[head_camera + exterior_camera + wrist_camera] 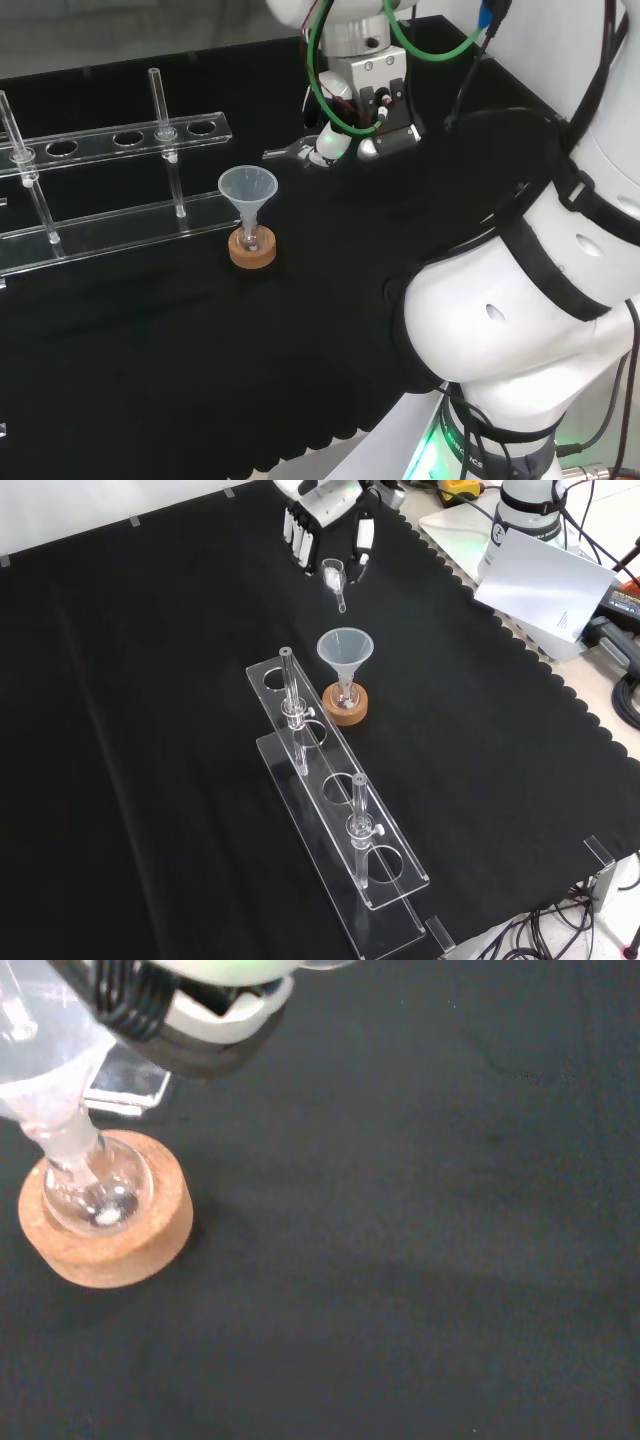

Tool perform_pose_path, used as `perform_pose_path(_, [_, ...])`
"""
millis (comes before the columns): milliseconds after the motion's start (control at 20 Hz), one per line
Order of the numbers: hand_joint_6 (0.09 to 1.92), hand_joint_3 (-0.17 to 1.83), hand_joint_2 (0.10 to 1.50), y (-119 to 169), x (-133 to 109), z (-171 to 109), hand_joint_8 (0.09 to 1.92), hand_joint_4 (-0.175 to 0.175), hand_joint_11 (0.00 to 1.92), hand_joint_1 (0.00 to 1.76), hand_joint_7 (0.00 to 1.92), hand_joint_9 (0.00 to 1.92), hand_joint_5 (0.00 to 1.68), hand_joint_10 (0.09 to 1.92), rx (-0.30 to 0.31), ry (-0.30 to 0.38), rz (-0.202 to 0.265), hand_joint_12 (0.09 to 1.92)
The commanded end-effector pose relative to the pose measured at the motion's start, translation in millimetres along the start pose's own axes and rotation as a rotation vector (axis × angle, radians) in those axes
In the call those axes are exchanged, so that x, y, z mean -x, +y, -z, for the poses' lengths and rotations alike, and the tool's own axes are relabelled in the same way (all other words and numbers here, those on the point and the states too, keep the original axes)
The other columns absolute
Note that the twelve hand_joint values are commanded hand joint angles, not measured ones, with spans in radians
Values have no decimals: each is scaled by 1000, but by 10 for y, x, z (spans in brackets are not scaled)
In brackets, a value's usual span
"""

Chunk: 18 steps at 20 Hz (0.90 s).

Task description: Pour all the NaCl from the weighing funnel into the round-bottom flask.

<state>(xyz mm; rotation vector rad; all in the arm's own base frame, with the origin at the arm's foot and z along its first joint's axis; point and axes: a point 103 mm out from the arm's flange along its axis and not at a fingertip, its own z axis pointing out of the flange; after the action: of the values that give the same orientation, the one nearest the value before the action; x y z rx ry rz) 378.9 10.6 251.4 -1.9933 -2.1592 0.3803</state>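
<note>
A small round-bottom flask (253,240) sits on a cork ring (252,252) with a clear plastic funnel (247,188) in its neck. In the front view the funnel (345,650) and cork ring (345,706) stand mid-cloth. The hand (325,520) hangs above and beyond them, shut on a small clear weighing funnel (333,578) that holds white powder, its stem pointing down toward the funnel but short of it. In the head view the hand (340,140) is right of the flask, and the weighing funnel's stem (285,152) points left. The wrist view shows the flask (95,1192) on the cork ring (115,1245).
A clear acrylic rack (335,810) with upright glass tubes (291,695) stands just beside the flask, left of it in the front view and behind it in the head view, rack (120,215). A white sheet (545,585) and clutter lie beyond the cloth's scalloped edge.
</note>
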Motion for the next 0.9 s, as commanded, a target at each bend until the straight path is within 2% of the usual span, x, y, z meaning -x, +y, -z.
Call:
perform_pose_path(50, [885,671,706,75,-106,-22,547,175,1049,1090,1040,1344,1156,132,-23,-99,19,940])
perform_pose_path(500, [881,673,704,165,-202,98,547,175,1057,1091,1040,1347,1159,126,-22,-213,28,930])
perform_pose_path(900, [879,673,703,201,-228,144,547,175,1062,1092,1040,1349,1160,122,-35,-278,22,925])
